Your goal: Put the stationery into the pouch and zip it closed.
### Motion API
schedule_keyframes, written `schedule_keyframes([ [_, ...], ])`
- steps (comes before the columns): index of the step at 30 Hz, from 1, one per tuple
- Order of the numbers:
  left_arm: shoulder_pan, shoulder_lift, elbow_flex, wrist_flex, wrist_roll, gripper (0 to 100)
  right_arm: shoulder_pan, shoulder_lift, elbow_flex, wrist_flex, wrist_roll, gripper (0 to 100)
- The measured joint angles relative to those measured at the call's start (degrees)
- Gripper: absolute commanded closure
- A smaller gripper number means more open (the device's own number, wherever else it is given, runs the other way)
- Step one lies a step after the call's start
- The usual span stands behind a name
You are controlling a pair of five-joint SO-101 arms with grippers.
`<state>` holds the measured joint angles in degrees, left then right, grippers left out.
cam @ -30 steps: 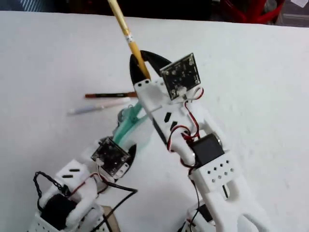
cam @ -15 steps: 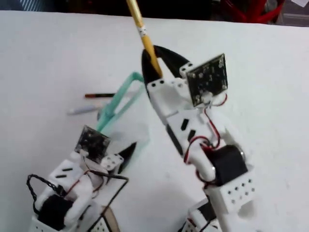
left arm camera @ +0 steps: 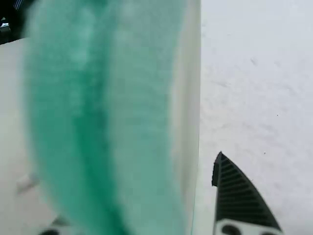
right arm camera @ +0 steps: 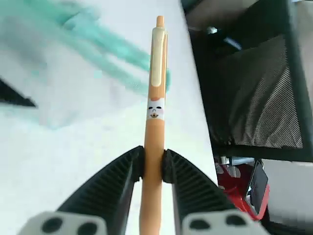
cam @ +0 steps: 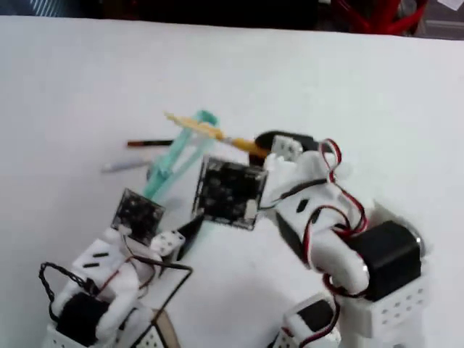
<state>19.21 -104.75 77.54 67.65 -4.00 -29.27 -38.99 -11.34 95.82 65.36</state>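
Right gripper [right arm camera: 152, 157] is clamped on the pen [right arm camera: 155, 88], long axis aimed left and slightly away with its far end right at the teal rim of the pouch [cam: 177, 152], with the left gripper [cam: 183, 230] open just beside it.

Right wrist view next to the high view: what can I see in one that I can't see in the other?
The right wrist view gives the close-up: the right gripper clamped on the orange pen, the pen's cream clip and a little face printed on its barrel, plus black mesh beyond the table edge. The high view adds a dark pen and a pale pen lying side by side on the table, and the left arm near the pouch. Both share the orange pen, the teal-edged pouch and the white table.
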Motion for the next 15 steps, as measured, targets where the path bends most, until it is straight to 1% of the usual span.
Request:
schedule_keyframes([
  [3,0.0,0.0,0.0,0.0,0.0,77,3.7,1.5,-5.0,0.2,7.5,97.9],
  [6,0.0,0.0,0.0,0.0,0.0,77,6.9,1.4,-8.2,0.2,17.1,97.9],
  [8,0.0,0.0,0.0,0.0,0.0,77,9.8,1.4,-10.0,0.2,22.0,97.9],
  [11,0.0,0.0,0.0,0.0,0.0,77,13.3,1.4,-12.0,1.0,26.5,97.9],
  [15,0.0,0.0,0.0,0.0,0.0,77,14.4,1.3,-13.2,2.2,30.9,97.9],
])
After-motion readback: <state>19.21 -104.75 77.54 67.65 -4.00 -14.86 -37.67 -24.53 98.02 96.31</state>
